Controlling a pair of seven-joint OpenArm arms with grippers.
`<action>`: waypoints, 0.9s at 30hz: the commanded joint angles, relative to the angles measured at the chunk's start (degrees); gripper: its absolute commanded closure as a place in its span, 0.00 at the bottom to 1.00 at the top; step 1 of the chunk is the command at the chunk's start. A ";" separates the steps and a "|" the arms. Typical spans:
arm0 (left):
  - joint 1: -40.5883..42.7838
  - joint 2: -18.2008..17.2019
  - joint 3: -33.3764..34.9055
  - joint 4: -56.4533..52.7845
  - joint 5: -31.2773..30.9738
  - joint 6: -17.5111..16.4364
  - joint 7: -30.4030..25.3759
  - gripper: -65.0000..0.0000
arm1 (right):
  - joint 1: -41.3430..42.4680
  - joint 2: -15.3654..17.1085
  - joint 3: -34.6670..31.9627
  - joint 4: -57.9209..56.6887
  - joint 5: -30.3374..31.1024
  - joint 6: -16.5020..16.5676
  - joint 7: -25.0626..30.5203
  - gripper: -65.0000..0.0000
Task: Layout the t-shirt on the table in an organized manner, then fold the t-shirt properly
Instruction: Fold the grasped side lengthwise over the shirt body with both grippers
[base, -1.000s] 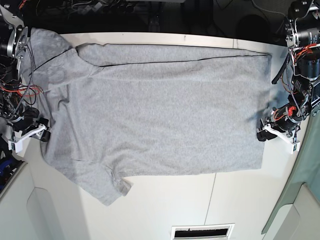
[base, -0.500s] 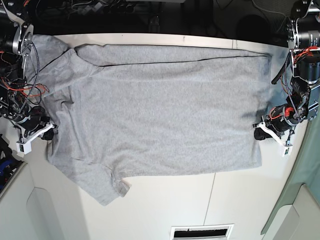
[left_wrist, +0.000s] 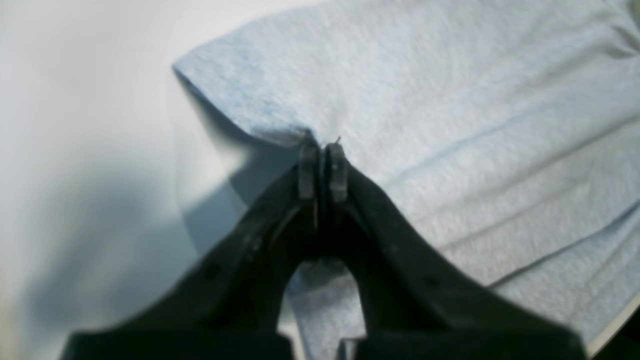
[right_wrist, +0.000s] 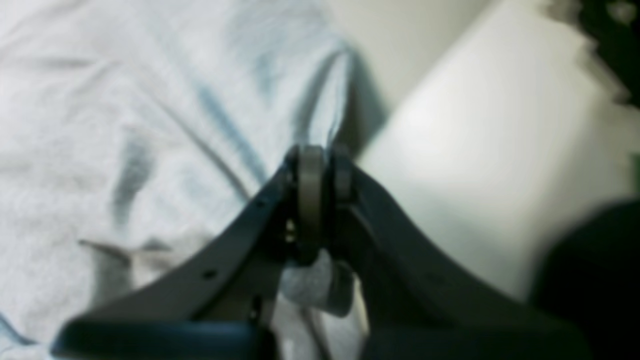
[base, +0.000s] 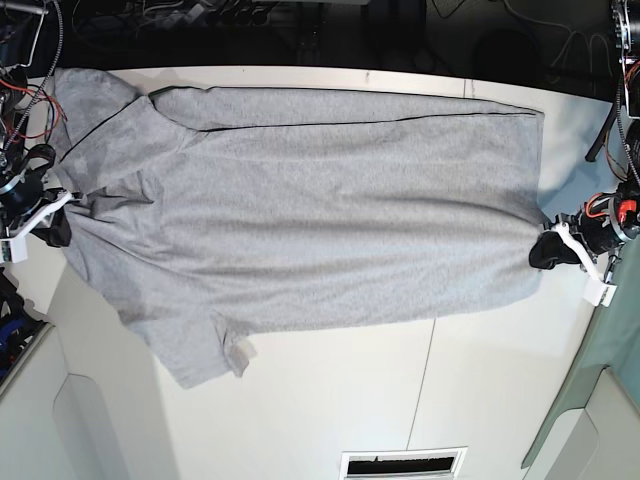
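The left claw (left_wrist: 322, 150) rises from the bottom of the view as two dark arms that meet at their tips, the two pads pressed flat together with only a thin dark line between them. A pinch of the t-shirt (left_wrist: 450, 125) edge is caught at those tips, where the cloth puckers into a small fold. Ahead and to the right of the claw the grey fabric spreads out with long shallow creases. A corner of it lies ahead and to the left of the tips. Left of the claw is bare white tabletop (left_wrist: 75, 125), shadowed close beside the arms.
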 joint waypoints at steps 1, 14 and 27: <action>0.00 -1.60 -0.39 1.60 -1.01 -0.52 -0.74 1.00 | -0.61 1.46 2.14 1.86 1.73 0.22 1.46 1.00; 6.21 -1.22 -0.39 2.84 -1.68 -0.52 0.15 0.90 | -6.14 1.22 6.40 2.38 7.91 -0.92 1.53 0.63; 5.38 -0.52 -0.39 3.72 -4.13 -0.52 0.39 0.60 | 10.25 -2.21 4.50 0.72 4.20 -9.29 6.45 0.52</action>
